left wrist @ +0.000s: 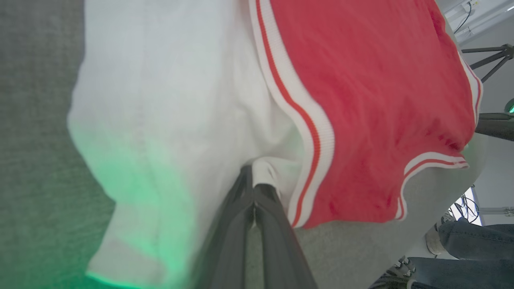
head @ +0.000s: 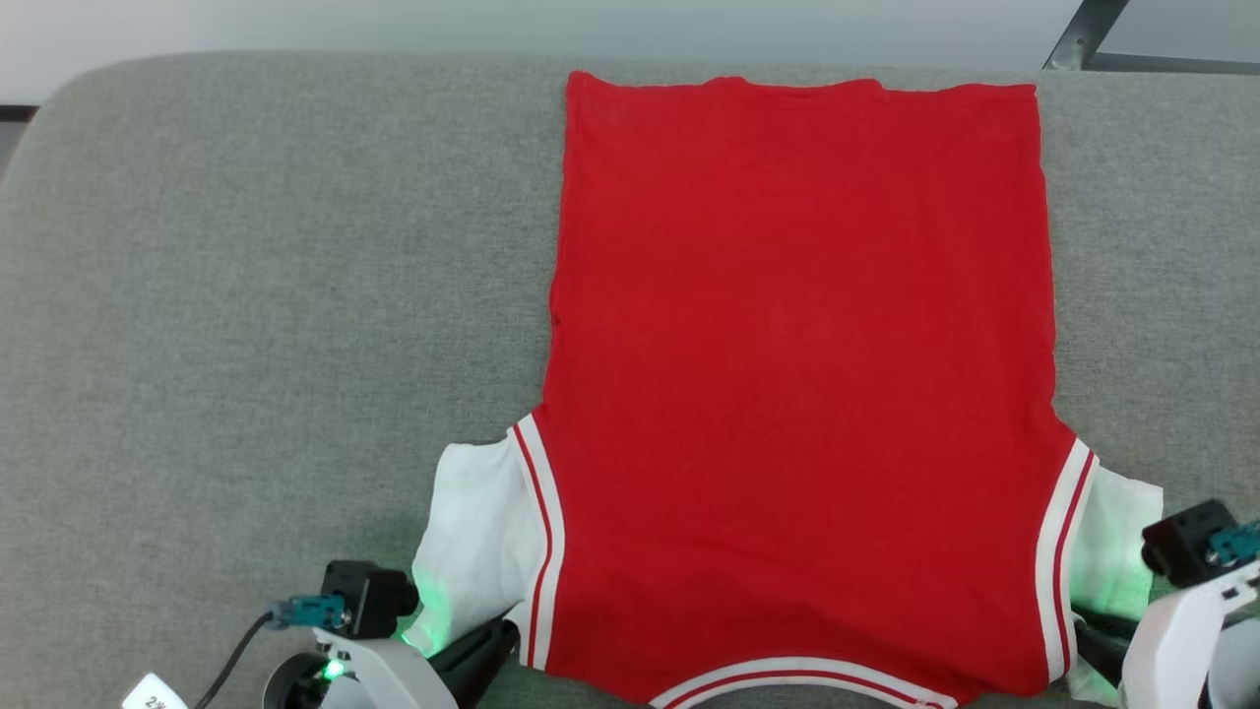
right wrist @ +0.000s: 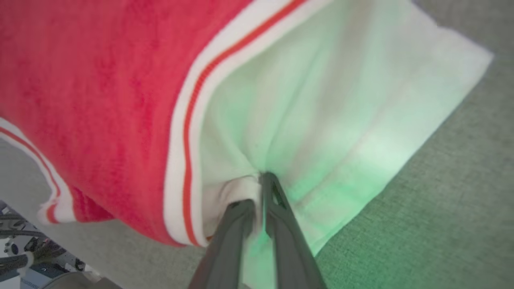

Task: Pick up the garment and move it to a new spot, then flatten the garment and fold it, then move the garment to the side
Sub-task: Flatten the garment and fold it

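The garment is spread flat on a grey padded surface, right of centre in the head view. Its straight red hem is laid at the far edge and its curved, striped neckline at the near edge. Both white sleeves are seen at the near corners, each set off from the red body by a white-and-red trim band.

The left gripper is placed at the near edge of the left sleeve. In the left wrist view its fingers are pressed together at the tips, and a small fold of white sleeve cloth is pinched between them, just beside the trim. The right gripper is placed likewise at the right sleeve. In the right wrist view a bunched fold of white cloth is clamped between its nearly closed fingers.

A green glow is cast on both sleeves (brightest close to the grippers). A person's legs in jeans are seen beyond the surface edge.
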Motion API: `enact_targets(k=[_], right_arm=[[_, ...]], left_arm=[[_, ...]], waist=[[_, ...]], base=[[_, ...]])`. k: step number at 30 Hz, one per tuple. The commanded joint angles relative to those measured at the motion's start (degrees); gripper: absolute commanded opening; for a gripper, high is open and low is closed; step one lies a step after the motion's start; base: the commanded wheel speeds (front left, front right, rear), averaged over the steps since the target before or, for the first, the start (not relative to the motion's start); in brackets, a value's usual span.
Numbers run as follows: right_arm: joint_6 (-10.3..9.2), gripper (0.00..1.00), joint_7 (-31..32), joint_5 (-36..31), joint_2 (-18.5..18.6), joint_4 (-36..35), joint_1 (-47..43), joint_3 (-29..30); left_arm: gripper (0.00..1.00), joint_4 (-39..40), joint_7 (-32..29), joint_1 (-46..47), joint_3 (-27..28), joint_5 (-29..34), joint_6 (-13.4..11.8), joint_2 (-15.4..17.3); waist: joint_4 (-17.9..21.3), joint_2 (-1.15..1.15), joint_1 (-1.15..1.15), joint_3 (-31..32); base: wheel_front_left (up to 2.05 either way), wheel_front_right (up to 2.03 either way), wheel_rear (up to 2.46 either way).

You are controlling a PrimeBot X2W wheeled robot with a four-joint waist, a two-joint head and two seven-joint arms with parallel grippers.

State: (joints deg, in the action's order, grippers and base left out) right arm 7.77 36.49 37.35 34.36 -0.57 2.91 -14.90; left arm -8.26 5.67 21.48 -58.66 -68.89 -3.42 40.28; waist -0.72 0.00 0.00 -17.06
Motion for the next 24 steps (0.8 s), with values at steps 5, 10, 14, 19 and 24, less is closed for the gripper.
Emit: enact_targets(k=[5,10,14,19,24], right_arm=[[-0.31,1.0,1.2,5.17,1.45,-6.27,1.09,6.5],[-0.31,1.0,4.1,6.46,6.19,-13.39,4.87,17.21],[-0.31,1.0,7.16,5.89,7.6,-12.01,13.09,20.28],[-0.31,1.0,10.53,2.88,7.34,-2.84,27.87,17.59],[-0.31,1.0,14.63,-0.37,7.86,6.15,39.37,12.92]], left_arm=[[0.0,-0.28,0.5,-0.65,-0.43,0.75,-1.07,-0.24],[0.0,2.25,1.53,0.37,-0.31,2.63,-2.18,0.03],[0.0,4.51,1.48,2.01,-0.68,4.16,-2.59,-0.79],[0.0,6.35,1.6,4.59,-1.02,6.43,-2.59,-2.3],[0.0,6.83,1.21,6.96,-1.52,8.02,-1.8,-3.68]], waist=[[-0.53,0.0,0.0,0.87],[-1.99,0.0,0.0,-0.7],[-4.48,0.0,0.0,-2.56],[-7.85,0.0,0.0,-6.63],[-10.97,0.0,0.0,-10.92]], base=[[0.0,0.0,0.0],[0.0,0.0,0.0],[0.0,0.0,0.0],[0.0,0.0,0.0],[0.0,0.0,0.0]])
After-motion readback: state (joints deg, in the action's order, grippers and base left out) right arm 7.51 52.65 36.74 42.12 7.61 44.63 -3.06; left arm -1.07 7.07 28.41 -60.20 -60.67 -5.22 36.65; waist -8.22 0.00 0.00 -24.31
